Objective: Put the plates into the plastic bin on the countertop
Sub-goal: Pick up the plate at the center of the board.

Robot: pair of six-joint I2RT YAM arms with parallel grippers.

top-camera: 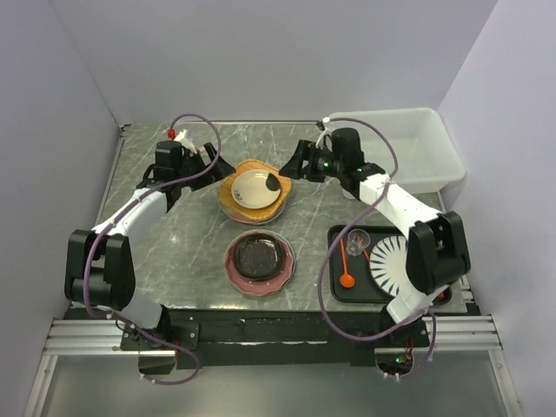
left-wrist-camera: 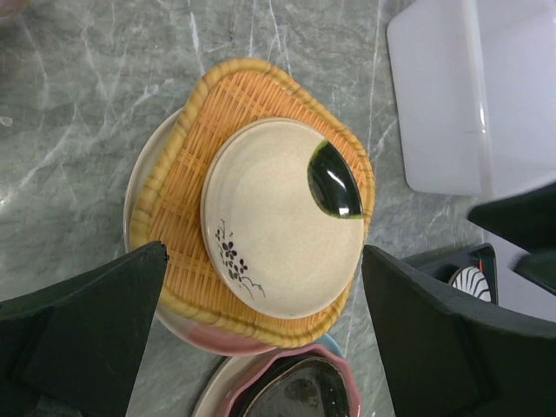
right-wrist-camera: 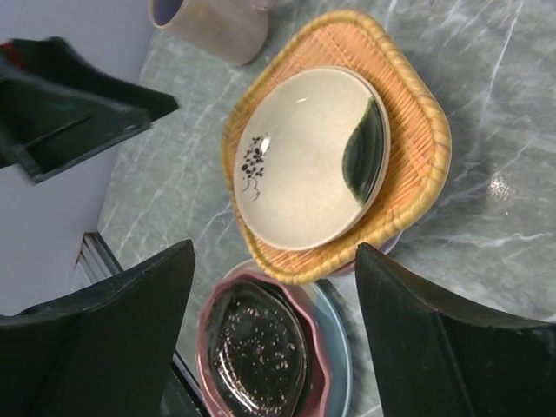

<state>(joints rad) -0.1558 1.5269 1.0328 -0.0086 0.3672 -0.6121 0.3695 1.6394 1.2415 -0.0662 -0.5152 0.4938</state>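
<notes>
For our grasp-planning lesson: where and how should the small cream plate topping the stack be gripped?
The cream plate lies flat on the orange plate, its upturned edge standing clear, so probably pinch the rim by the dark patch, coming from the side of the right gripper.

Bare countertop [top-camera: 178,252] lies between plate stack [top-camera: 253,193] and plastic bin [top-camera: 408,148], crossed by the right arm [top-camera: 387,195]

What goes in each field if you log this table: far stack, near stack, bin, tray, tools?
Far stack: small cream plate on orange woven plate, others beneath
Near stack: black speckled plate on pink plate
Bin: plastic bin far right, no plates inside
Tray: black tray with striped plate, orange spoon
Tools: left tool and right tool open, flanking far stack
</notes>
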